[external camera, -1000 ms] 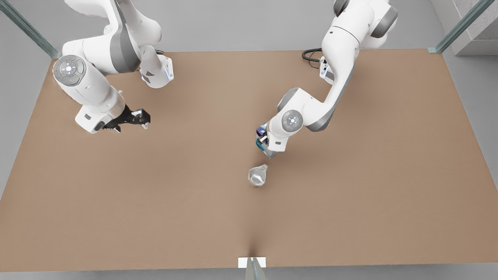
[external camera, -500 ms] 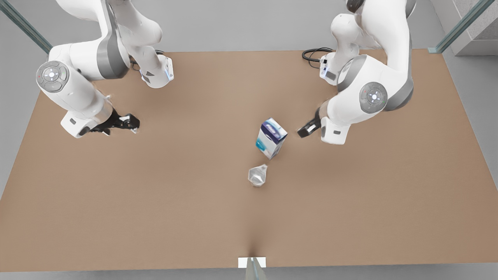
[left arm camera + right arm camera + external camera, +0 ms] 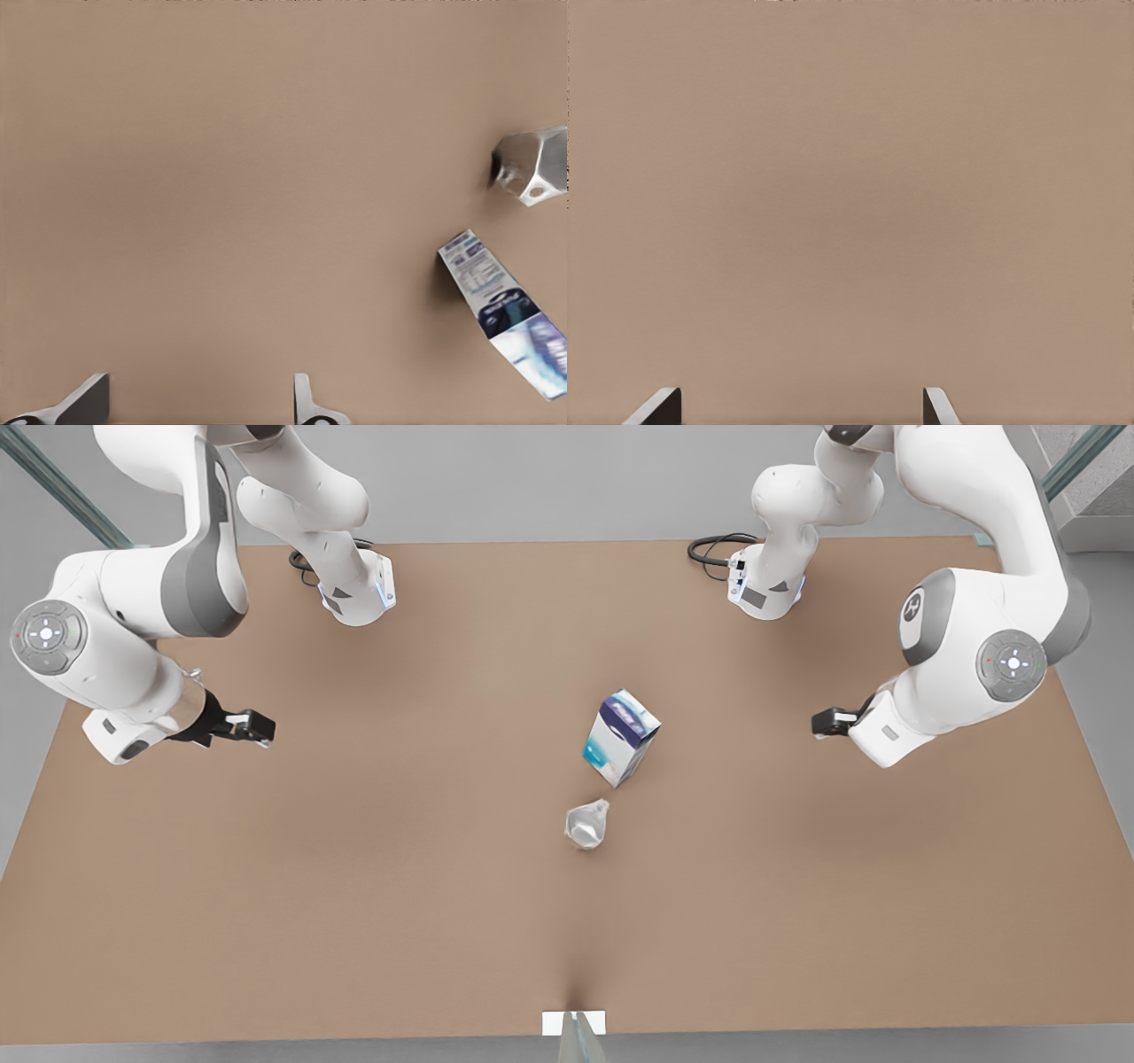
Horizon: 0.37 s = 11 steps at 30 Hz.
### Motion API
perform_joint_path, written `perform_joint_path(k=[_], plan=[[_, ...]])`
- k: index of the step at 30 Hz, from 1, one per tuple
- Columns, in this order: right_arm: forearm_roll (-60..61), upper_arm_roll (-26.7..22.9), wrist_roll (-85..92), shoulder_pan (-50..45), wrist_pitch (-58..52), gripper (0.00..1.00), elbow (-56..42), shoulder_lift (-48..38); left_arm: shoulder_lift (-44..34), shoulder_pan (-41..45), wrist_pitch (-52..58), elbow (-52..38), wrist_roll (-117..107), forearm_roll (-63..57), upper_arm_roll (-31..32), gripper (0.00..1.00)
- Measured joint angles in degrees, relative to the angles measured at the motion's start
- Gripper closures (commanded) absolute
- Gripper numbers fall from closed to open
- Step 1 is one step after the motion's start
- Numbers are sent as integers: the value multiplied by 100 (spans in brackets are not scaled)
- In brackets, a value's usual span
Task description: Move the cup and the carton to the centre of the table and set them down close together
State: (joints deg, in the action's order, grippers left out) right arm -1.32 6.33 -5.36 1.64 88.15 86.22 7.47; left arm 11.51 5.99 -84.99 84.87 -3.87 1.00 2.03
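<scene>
Step in hand: placing looks finished. The carton (image 3: 620, 737) and the cup (image 3: 586, 825) both stand on the table (image 3: 354, 921) near its middle, close together with a narrow strip of bare top between them.
Left gripper (image 3: 826, 722): over the table toward the front view's right, well apart from the carton. Its wrist view shows the fingers (image 3: 89, 403) spread with nothing between them.
Right gripper (image 3: 257, 728): over the table toward the front view's left, far from both things, fingers (image 3: 660, 405) spread wide and empty. This arm is moving further away.
Next move: I judge no further grasp is needed. The arms need only keep off so that nothing gets knocked, since the cup is light and small.
Carton: upright rectangular box, likely smooth printed card, white and light blue sides with teal marks, dark navy-purple top, turned corner-on to the table's edges.
Cup: small and tapered, with shiny silver-grey facets like creased metal.
Table: flat matte brown, plain, with a small white tab (image 3: 574, 1022) at the near edge.
</scene>
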Motion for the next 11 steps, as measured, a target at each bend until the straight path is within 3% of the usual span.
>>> perform_joint_path(k=[11], plan=[[0,0,0,20,24,0,-15,9,-17,-4,14,-32,0,-77,-36,0]])
